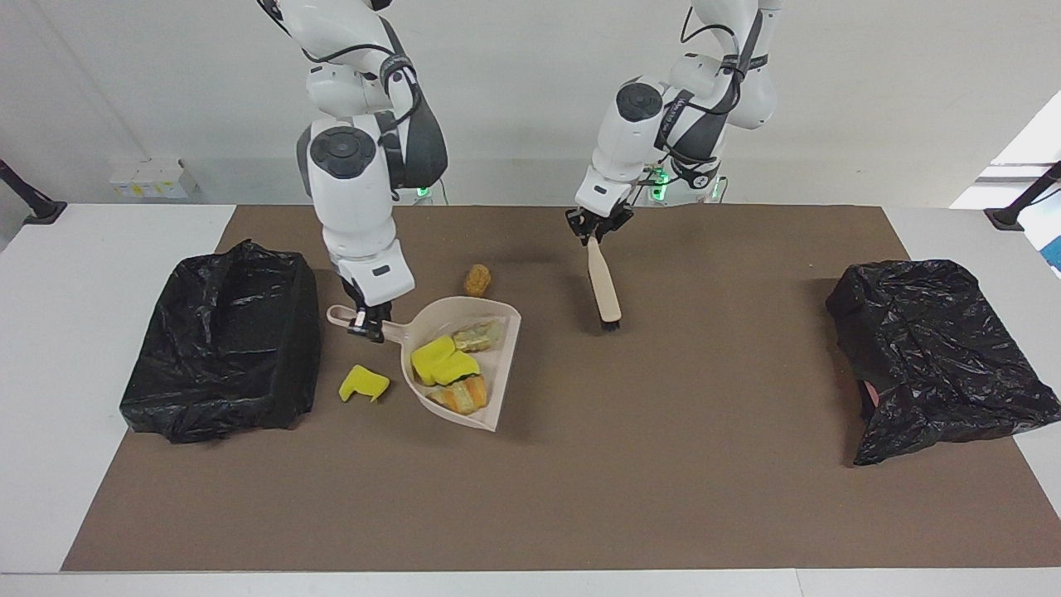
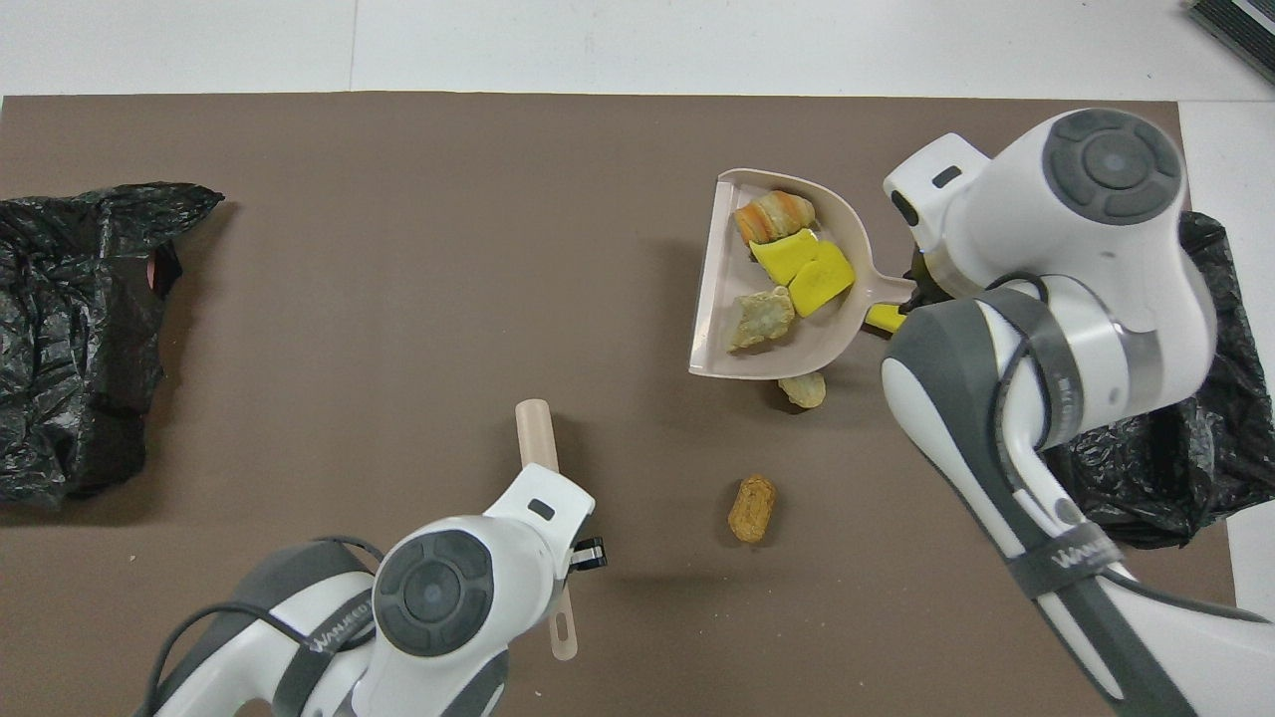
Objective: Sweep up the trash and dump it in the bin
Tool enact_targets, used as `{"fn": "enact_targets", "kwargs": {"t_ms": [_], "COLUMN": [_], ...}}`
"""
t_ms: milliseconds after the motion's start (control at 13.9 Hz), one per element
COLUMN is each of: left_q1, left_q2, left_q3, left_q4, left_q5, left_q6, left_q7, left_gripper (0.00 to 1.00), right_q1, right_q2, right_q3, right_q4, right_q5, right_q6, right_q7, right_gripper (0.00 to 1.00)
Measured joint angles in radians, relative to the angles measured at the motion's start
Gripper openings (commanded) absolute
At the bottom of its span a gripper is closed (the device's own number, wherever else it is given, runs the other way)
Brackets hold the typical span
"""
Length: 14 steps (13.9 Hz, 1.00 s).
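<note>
**Loaded dustpan held up beside the bin**

The right fingers are clamped on the handle of the beige dustpan, which hangs raised over the brown mat on the counter. Out from those fingers, toward the left arm's end, the pan holds four scraps of trash: two yellow sponge pieces, a tan lump and an orange-brown bread lump. Just below the fingers on the mat lies a loose yellow sponge chunk, and toward the right arm's end from them sits the open bin lined with a black bag. In the overhead view a tan scrap shows on the mat at the pan's edge, and an orange-brown lump lies nearer to the robots.

The left fingers grip the brush by its handle, the bristle end hanging down from them over the mat. A second black bag sits at the left arm's end.
</note>
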Motion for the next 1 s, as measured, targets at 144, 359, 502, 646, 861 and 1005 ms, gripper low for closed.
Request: {"fn": "enact_targets", "kwargs": {"t_ms": [144,359,502,646,861,1005], "left_q1": [-0.009,-0.018,-0.019,-0.019,-0.01,0.036], "left_q2": [-0.053,-0.076,-0.076,-0.076,-0.079,-0.08], "left_q3": [-0.064,-0.12,-0.118,-0.117,-0.11,-0.106], "left_q4": [-0.085,-0.192,-0.231,-0.235,-0.225,-0.191], "left_q5": [0.0,0.0,0.0,0.0,0.0,0.001], "left_q6": [0.088,0.228,0.273,0.287,0.288,0.251], "left_q7": [-0.067,-0.118,-0.119,-0.119,-0.119,-0.109], "left_gripper": [0.0,0.07,0.7,1.0,1.0,1.0], "right_q1": [-0.072,-0.194,-0.287,-0.356,-0.456,-0.538], "right_q2": [-0.058,-0.127,-0.143,-0.149,-0.158,-0.166], "right_q3": [-0.001,-0.001,-0.003,-0.006,-0.008,-0.011], "right_q4": [-0.049,-0.109,-0.126,-0.134,-0.142,-0.145], "right_q5": [0.0,0.001,0.009,0.013,0.013,0.013], "right_q6": [-0.003,-0.022,-0.03,-0.058,-0.059,-0.043], "right_q7": [-0.075,-0.188,-0.286,-0.337,-0.45,-0.574], "right_gripper": [0.0,0.0,0.0,0.0,0.0,0.0]}}
